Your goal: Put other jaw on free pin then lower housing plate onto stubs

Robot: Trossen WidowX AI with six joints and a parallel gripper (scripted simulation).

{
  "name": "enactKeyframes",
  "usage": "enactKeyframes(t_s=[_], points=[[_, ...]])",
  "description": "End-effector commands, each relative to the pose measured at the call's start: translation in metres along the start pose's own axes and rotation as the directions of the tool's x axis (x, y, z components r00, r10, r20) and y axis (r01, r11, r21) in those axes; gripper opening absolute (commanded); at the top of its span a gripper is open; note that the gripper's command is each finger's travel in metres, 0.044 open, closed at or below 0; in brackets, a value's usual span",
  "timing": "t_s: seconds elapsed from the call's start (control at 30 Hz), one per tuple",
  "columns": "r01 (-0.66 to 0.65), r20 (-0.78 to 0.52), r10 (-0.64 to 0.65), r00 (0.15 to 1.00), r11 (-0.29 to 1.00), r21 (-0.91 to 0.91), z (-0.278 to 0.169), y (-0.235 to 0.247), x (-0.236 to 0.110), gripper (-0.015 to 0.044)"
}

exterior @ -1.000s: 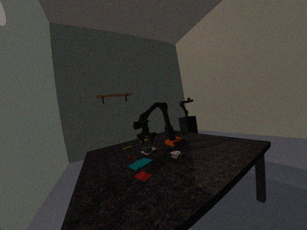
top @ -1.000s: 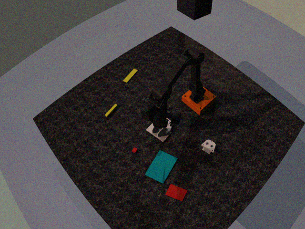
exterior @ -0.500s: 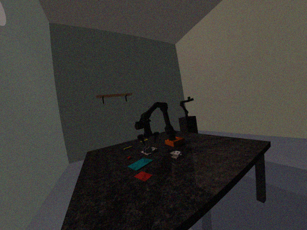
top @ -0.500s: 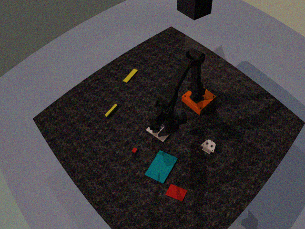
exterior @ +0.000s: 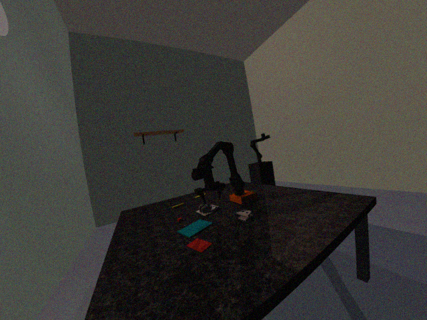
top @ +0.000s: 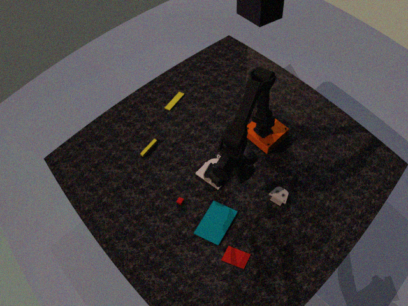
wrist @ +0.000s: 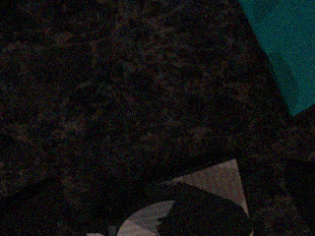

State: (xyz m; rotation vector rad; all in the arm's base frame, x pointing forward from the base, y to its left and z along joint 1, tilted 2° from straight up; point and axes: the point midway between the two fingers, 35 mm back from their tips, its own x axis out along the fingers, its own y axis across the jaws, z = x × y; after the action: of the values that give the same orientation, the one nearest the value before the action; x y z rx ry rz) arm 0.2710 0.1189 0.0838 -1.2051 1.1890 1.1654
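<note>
The pale base plate [top: 201,168] [exterior: 200,211] [wrist: 217,181] lies on the table. Dark jaws [exterior: 206,208] [wrist: 207,208] are on it. The arm hides much of them in the top view, and the wrist view cuts them off, so the pins and tooth mesh cannot be told. The pale housing plate [top: 278,195] [exterior: 244,213] with dark holes sits apart from the base, to its right. My gripper [exterior: 211,198] [wrist: 176,181] is open and empty, low over the base plate, with dark fingers at both sides of the wrist view.
A teal panel [top: 215,222] [exterior: 195,228] [wrist: 290,49] and a red panel [top: 236,257] [exterior: 199,245] lie in front. A small red cube [top: 180,200] is left of them. Two yellow strips [top: 174,101] [top: 148,147] lie at left. The orange arm mount [top: 266,141] [exterior: 236,199] stands behind.
</note>
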Motion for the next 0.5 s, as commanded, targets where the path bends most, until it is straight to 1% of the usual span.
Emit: enactKeyframes(t_s=[0.0,0.23,0.47], points=[[0.002,-0.002,-0.002,1.0,0.994,-0.105,0.01,0.003,-0.001,0.044],[0.0,-0.001,0.0,1.0,0.954,-0.3,0.029,0.011,-0.003,0.044],[0.005,-0.001,-0.006,1.0,0.877,-0.48,0.047,0.02,-0.004,0.044]])
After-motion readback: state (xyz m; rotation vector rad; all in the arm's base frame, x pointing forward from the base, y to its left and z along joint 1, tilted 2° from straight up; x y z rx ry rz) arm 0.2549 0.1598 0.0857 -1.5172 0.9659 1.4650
